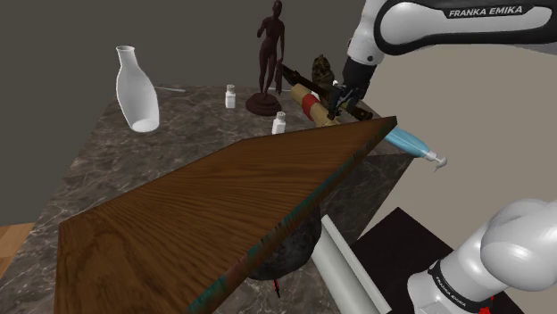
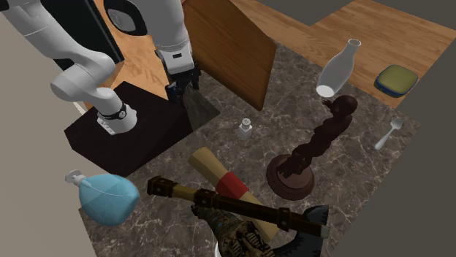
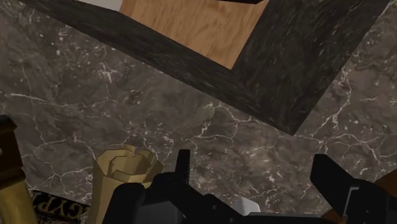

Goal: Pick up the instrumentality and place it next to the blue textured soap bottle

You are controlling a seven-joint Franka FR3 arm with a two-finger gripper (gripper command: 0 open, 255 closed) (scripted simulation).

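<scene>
A long dark tool with gold fittings (image 2: pixel 219 201) lies on the marble top beside a tan roll with a red band (image 2: pixel 223 177). Both also lie behind the board's far corner: the tool (image 1: pixel 299 78), the roll (image 1: pixel 308 103). The blue textured soap bottle (image 2: pixel 109 198) with a white pump lies on its side at the table's edge, a short way from the tool's end, and again past the board's corner as bottle (image 1: pixel 409 141). My gripper (image 2: pixel 183 87) hangs open above the table, touching nothing. Past my gripper (image 3: pixel 257 191), the roll's end (image 3: pixel 124 175) sits beside one finger (image 3: pixel 183 167).
A large wooden board (image 1: pixel 223 205) leans across the near side. On the marble top (image 2: pixel 351 190) stand a dark figurine (image 1: pixel 270 62), a white vase (image 1: pixel 137 89) and two small white bottles (image 1: pixel 230 96) (image 1: pixel 279 122). A spoon (image 2: pixel 387 135) and a blue-yellow sponge (image 2: pixel 397 79) lie farther off.
</scene>
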